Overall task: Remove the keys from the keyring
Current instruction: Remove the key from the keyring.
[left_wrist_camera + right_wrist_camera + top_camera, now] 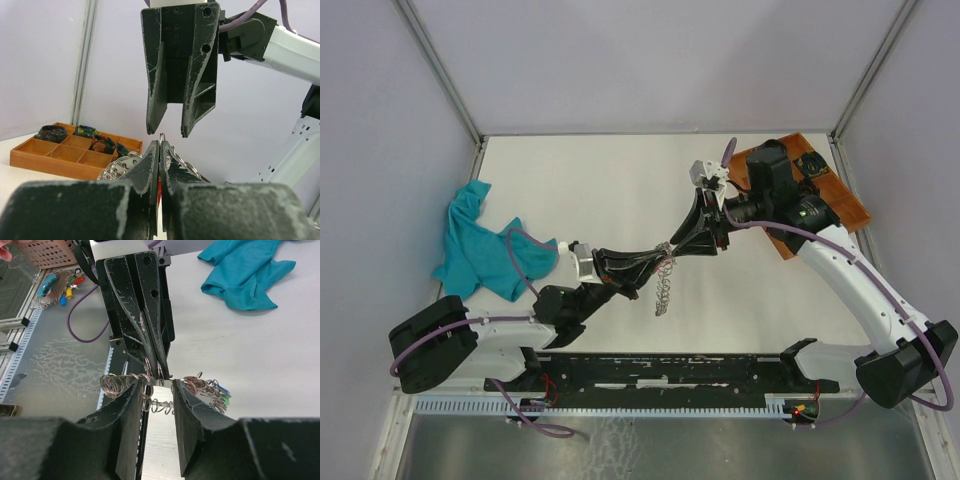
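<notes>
**Fig.** Task status, top view unless noted. Table (620, 180): no loose key seen anywhere on it. Teal cloth (485, 250) at 9 o'clock and wooden tray (845, 205) at 2 o'clock both lie well apart from the work. The tray's compartments hold dark items, too small to identify.

Both arms meet just below centre. L gripper (160, 147): fingers pressed together, clamped on a thin wire loop of the keyring (662, 285), held above the table. The rest of the coil hangs from the pinch toward 6 o'clock. R gripper (160, 387): jaws apart, tips facing the L tips and almost touching, w/ loops of the keyring between them, not yet clamped.

Keys (212, 390): bunched w/ coloured tags at 3 o'clock of the R tips (R wrist view), still threaded on the ring.

Judgement: ring secured, approach made. No removal done; every key is left to do.
</notes>
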